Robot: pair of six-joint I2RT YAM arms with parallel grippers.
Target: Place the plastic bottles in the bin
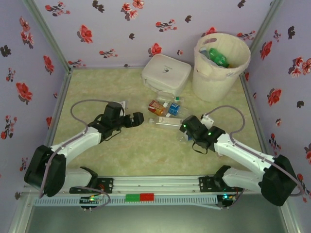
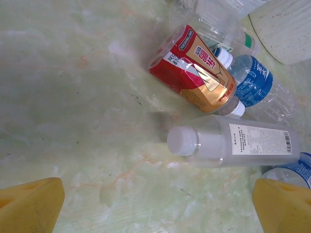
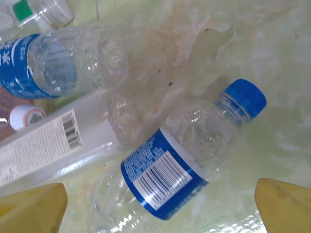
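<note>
Green marbled table (image 2: 73,97): frosted bottle (image 2: 243,143) lies crosswise, cap seemingly leftward.

A flat square white case (image 1: 166,73) with rounded corners is recorded lying on the far part of a pale green marbled table (image 1: 92,90), which is enclosed by lilac walls (image 1: 116,24) printed with red and black flowers, and a green-and-red strip (image 1: 140,197) is noted on the near rail (image 1: 160,183).

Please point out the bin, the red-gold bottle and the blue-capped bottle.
bin (image 1: 214,85): top external view, on its outer wall.
red-gold bottle (image 2: 194,70): left wrist view, on the middle of its label.
blue-capped bottle (image 3: 163,179): right wrist view, on its blue label.
</note>
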